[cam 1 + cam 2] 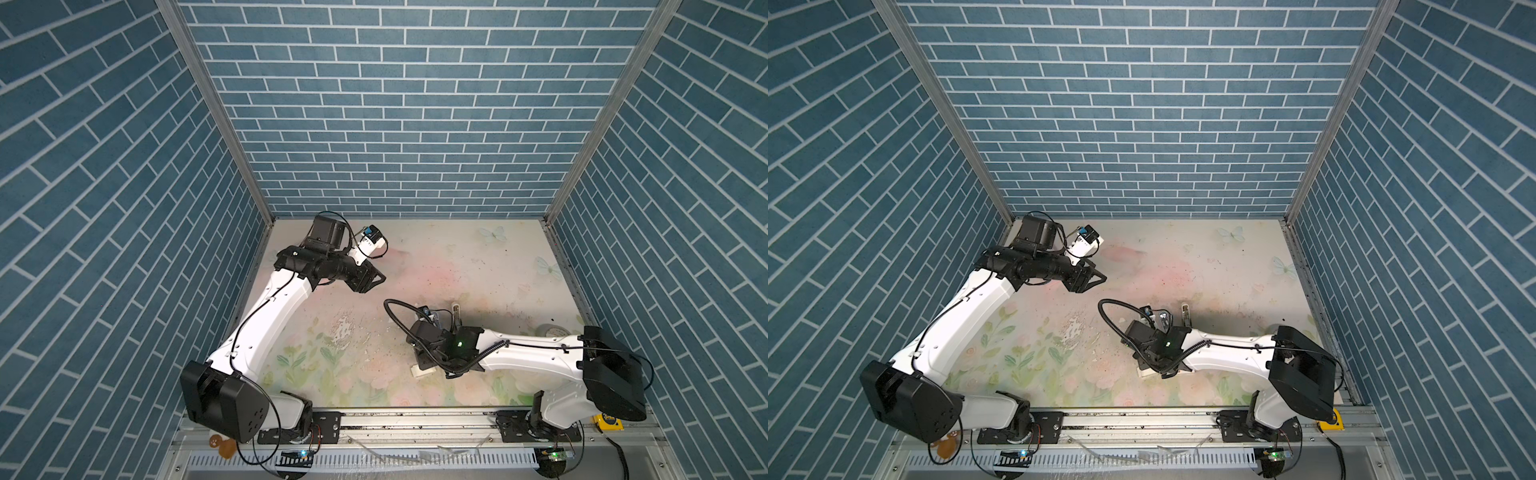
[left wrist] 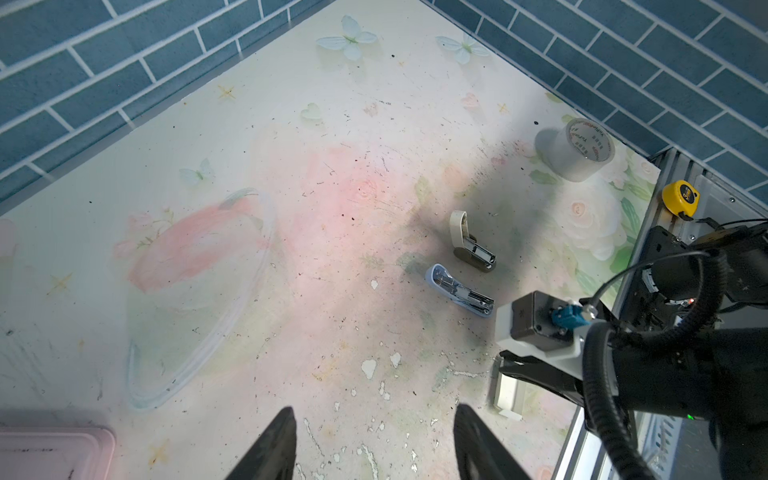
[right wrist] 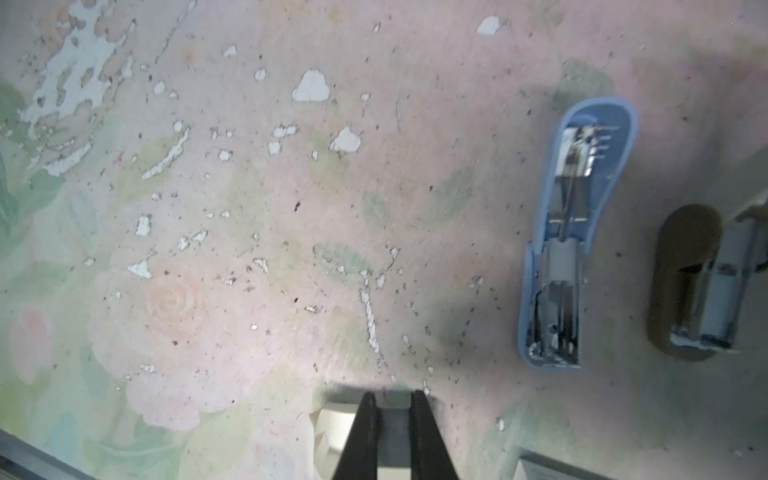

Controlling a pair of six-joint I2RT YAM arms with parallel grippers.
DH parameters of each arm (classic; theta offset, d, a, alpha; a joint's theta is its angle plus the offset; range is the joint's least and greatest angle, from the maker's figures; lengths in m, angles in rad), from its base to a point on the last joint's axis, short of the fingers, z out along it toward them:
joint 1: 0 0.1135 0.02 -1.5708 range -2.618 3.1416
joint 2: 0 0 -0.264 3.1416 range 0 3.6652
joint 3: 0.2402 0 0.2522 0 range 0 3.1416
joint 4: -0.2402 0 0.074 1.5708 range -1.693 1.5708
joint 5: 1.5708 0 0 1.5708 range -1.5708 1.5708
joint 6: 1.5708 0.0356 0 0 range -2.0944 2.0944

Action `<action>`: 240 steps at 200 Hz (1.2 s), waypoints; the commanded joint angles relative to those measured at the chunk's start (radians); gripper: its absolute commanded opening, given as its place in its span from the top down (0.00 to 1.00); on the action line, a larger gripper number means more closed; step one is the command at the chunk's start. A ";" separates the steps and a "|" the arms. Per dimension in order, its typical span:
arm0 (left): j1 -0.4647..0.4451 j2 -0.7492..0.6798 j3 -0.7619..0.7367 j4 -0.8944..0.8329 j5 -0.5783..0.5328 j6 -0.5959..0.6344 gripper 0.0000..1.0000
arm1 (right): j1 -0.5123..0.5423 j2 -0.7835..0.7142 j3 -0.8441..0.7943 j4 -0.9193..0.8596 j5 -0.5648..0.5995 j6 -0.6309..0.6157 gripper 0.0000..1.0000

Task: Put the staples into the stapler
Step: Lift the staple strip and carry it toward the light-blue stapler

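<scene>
Two staplers lie open side by side on the flowered table, a blue stapler (image 2: 459,291) (image 3: 573,232) and a beige stapler (image 2: 471,243) (image 1: 456,313) (image 3: 698,282). Near the table's front stands a small white card tray (image 3: 332,432) (image 2: 507,390) (image 1: 422,371). My right gripper (image 3: 394,397) is above it. Its fingers are drawn close on a grey strip of staples (image 3: 392,428) lying between them. My left gripper (image 2: 374,411) (image 1: 372,280) (image 1: 1094,280) hangs open and empty above the back left of the table, far from the staplers.
A grey tape roll (image 2: 582,149) (image 1: 552,330) stands by the right wall. On the front rail sits a yellow tape measure (image 2: 680,198). The corner of a pink tray (image 2: 50,453) shows beside the left gripper. A white box edge (image 3: 548,467) lies next to the card tray.
</scene>
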 commanded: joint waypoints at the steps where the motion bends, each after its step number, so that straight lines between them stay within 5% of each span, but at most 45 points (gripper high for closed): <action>1: 0.000 -0.016 -0.004 0.002 -0.006 -0.001 0.38 | -0.041 -0.057 -0.031 0.051 0.037 -0.065 0.97; 81: 0.000 0.010 0.032 -0.016 -0.006 0.002 0.38 | -0.173 -0.182 -0.130 0.166 0.045 -0.202 0.97; 240: 0.001 0.049 0.058 -0.031 -0.015 0.000 0.38 | -0.244 -0.176 -0.257 0.359 -0.024 -0.284 0.96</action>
